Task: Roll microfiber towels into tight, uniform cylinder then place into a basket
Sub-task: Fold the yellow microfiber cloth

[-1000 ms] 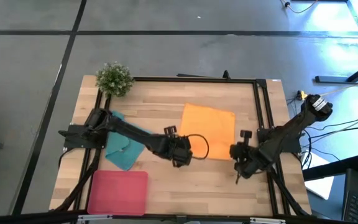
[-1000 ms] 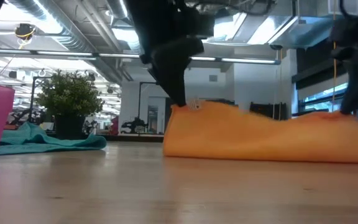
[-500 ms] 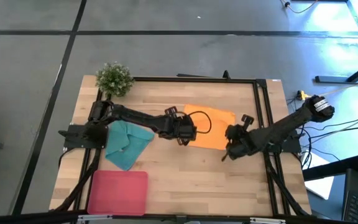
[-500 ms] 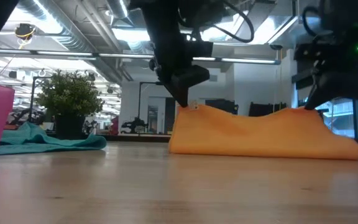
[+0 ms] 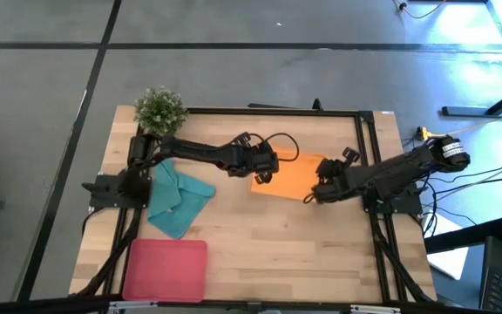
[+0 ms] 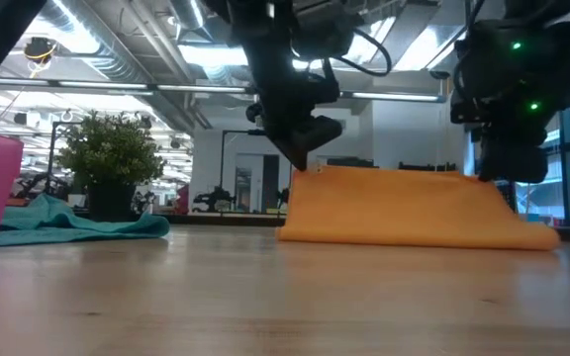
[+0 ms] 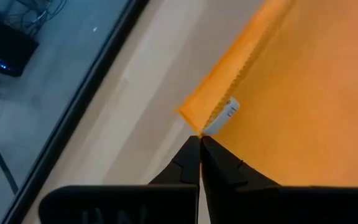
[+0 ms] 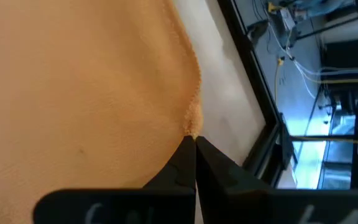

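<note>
Within the last second both arms carried the orange towel's (image 5: 288, 177) near edge away across the bench (image 5: 234, 253), folding it over. Left end effector (image 7: 199, 142) and right end effector (image 8: 194, 142) each pinched a corner. Rolling had not begun; the basket (image 5: 166, 269) held nothing.

A matt, finely napped orange microfiber towel (image 5: 290, 177), its hem stitched and bearing a small white label (image 7: 227, 113), lies on a pale wood-plank counter (image 5: 268, 253) with a soft sheen. A teal towel (image 5: 178, 200) shows the same soft cloth; the pink basket (image 5: 166, 269) looks like smooth plastic. Each tool has matt black fingers (image 7: 188, 163).
</note>
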You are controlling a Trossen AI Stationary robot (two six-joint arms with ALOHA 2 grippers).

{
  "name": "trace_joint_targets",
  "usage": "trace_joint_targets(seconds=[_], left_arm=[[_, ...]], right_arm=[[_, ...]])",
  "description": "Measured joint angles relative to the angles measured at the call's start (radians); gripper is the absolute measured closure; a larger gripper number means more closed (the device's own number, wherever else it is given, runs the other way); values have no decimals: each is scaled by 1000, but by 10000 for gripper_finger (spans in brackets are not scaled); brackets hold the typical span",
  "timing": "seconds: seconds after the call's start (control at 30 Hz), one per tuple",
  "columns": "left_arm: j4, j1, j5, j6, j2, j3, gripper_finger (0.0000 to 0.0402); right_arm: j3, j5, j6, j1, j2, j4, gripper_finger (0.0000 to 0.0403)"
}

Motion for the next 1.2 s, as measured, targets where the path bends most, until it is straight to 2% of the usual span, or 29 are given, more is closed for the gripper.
trace_joint_targets(seconds=[0.17, 0.37, 0.53, 0.67, 0.93, 0.97, 1.03, 1.13, 1.2], left_arm=[[5, 24, 2, 0, 0, 1, 401], [28, 42, 75, 0, 0, 1, 401], [74, 56, 81, 14, 0, 1, 399], [102, 64, 81, 68, 0, 1, 377], [134, 73, 81, 70, 0, 1, 317], [135, 73, 87, 62, 0, 1, 314], [127, 72, 159, 47, 0, 1, 312], [107, 65, 321, 45, 0, 1, 315], [93, 55, 376, 45, 7, 0, 316]], right_arm=[[0, -2, -58, -54, 0, 44, 400], [0, -32, -77, -97, 0, 90, 370], [0, -34, -79, -121, 0, 98, 349], [0, -35, -76, -137, 0, 100, 324], [0, -39, -60, -158, 0, 136, 262], [0, -53, -43, -159, 0, 143, 256], [4, -152, -44, -159, 0, 162, 247], [5, -378, -80, -155, -1, 207, 241], [-1, -499, -113, -140, -1, 251, 240]])
